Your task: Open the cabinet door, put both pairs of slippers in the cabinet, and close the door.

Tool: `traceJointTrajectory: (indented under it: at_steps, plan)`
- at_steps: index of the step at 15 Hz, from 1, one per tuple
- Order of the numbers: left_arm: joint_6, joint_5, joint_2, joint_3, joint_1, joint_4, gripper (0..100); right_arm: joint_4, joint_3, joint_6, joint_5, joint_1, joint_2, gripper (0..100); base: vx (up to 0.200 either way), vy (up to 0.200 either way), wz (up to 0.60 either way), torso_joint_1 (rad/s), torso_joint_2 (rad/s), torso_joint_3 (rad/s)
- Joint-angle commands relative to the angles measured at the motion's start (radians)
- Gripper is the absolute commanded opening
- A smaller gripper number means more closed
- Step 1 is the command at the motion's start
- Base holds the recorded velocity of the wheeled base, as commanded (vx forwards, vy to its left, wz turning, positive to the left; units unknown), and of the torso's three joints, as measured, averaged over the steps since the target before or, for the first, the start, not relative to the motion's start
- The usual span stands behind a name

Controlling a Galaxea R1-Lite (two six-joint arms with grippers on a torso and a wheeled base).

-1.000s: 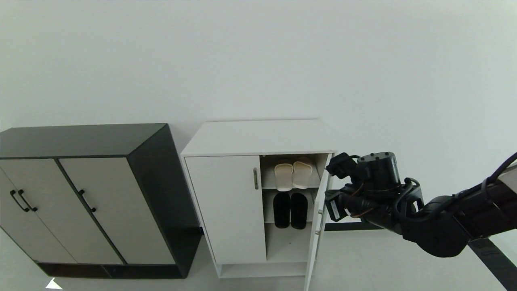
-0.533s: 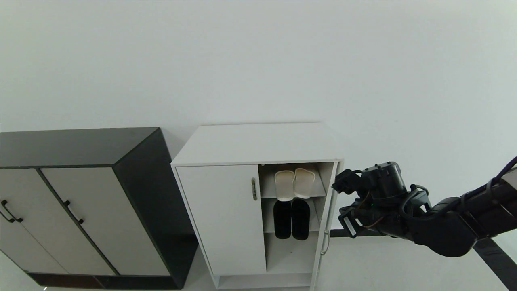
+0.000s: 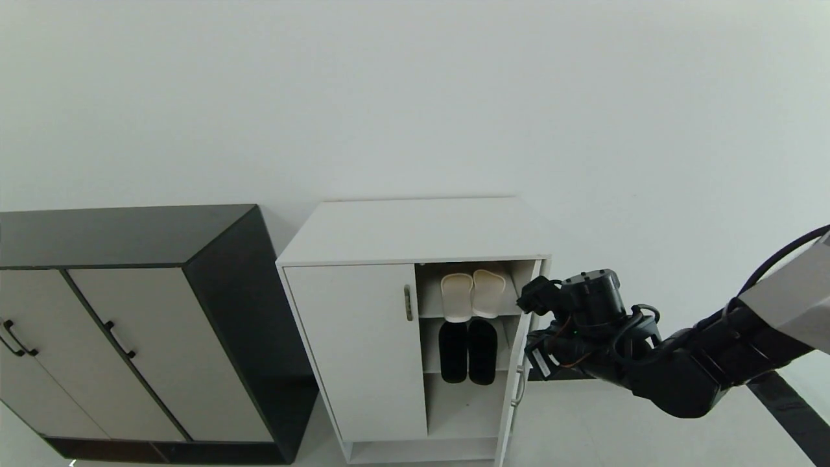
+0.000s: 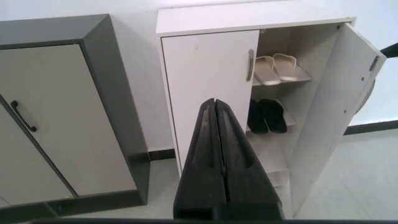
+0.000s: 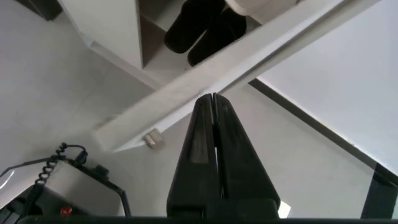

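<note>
The white cabinet has its left door shut and its right door swung open, edge-on in the head view. White slippers lie on the upper shelf and black slippers on the shelf below. My right gripper is shut and empty, its tip against the outer face of the open door, above the door handle. My left gripper is shut and empty, held well back from the cabinet, which faces it with both pairs of slippers inside.
A dark cabinet with three grey doors stands directly left of the white one. A black baseboard strip runs along the wall to the right. Bare floor lies in front of the cabinets and beside the open door.
The head view shifted at first. Since then my right gripper has moved left, up against the outer face of the open door, which stands about as open as before.
</note>
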Motion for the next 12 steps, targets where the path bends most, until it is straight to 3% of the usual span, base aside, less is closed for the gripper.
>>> traceJointTrajectory:
  at_steps: [1,7,12]
  plan:
    - [0.0,0.0,0.0,0.0,0.0,0.0,0,-0.027,-0.012,0.012,-0.001,0.002,0.053,0,0.0,0.0,0.0,0.0,0.0,0.0]
    - [0.0,0.0,0.0,0.0,0.0,0.0,0,-0.176,-0.069,0.026,-0.001,0.0,0.176,0,0.0,0.0,0.0,0.0,0.0,0.0]
    - [0.0,0.0,0.0,0.0,0.0,0.0,0,-0.214,-0.222,0.087,0.002,0.0,0.274,0,0.0,0.0,0.0,0.0,0.0,0.0]
